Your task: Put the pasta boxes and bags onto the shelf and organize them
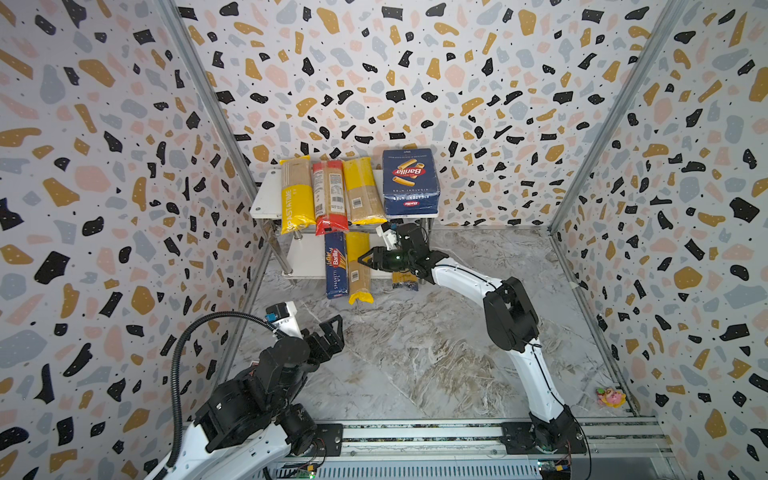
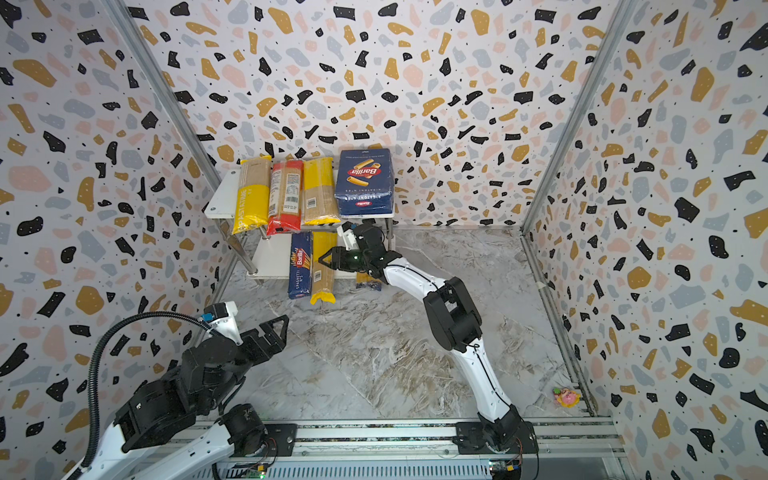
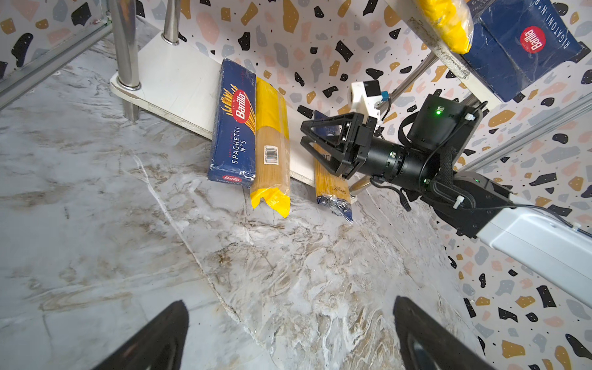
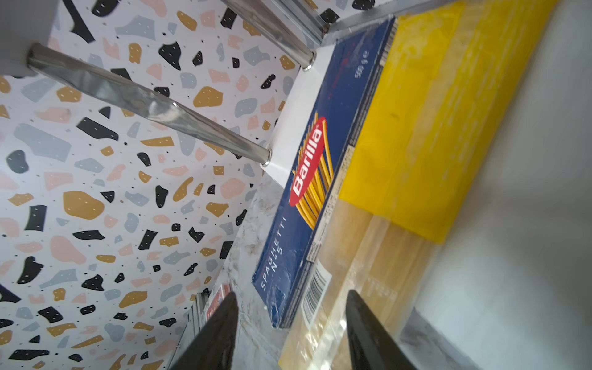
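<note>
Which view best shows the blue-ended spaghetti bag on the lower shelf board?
The left wrist view: most of the blue-ended bag shows, partly behind the right gripper. In both top views only its near end peeks out under that gripper. The right wrist view misses it.

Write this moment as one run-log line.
left gripper: open | right gripper: open, empty, by lower board | top board: three bags, rigatoni box | lower board: spaghetti box, two bags

Right arm [image 1: 461,276] covers most of the blue-ended bag [image 1: 405,282].
</note>
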### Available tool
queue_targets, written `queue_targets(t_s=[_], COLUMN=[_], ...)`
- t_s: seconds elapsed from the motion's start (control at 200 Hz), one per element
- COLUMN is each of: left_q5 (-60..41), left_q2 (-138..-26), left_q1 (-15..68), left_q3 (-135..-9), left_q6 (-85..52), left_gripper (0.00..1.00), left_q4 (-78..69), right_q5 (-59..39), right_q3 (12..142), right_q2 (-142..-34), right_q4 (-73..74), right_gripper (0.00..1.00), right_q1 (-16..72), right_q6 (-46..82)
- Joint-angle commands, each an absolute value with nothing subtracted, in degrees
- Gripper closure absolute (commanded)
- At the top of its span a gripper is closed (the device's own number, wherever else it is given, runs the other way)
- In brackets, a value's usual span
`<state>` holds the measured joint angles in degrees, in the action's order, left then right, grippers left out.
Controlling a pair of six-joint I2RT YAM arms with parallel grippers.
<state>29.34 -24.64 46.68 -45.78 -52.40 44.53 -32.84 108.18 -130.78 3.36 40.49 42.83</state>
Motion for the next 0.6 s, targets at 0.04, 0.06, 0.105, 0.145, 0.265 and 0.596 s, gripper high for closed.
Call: queue_targets(t_s=[0.04, 0.06, 0.105, 0.145, 0.265, 0.596], left_q5=[28.76, 28.66, 28.59, 28.52, 28.44, 31.35], left_q2=[-24.34, -24.30, -24.26, -24.19, -23.99, -30.51], left_q1=[46.83, 46.84, 46.83, 46.83, 46.78, 46.78], left_q3=[-45.09, -45.09, -45.09, -45.00, -44.02, -41.22], left_q6=[-52.39, -52.41, -52.41, -52.40, -52.49, -47.71], left_gripper=[0.00, 0.00, 0.01, 0.01, 0.00, 0.00], left_q4=[42.21, 42.25, 42.27, 42.19, 41.86, 37.98], right_q5=[-30.46, -30.43, -30.78, -31.23, -31.84, -25.28], right_q3=[101.63, 100.78, 98.45, 96.23, 88.64, 65.43], right_q2=[-122.85, -122.47, -121.41, -120.23, -115.59, -94.40], right_q4=[2.24, 2.18, 2.78, 3.74, 6.31, 2.34], right_gripper=[0.46, 0.46, 0.46, 0.46, 0.45, 0.03], right_q1=[40.78, 40.79, 40.85, 40.96, 41.48, 42.72], right_q6=[38.97, 38.89, 38.85, 39.01, 39.12, 30.86])
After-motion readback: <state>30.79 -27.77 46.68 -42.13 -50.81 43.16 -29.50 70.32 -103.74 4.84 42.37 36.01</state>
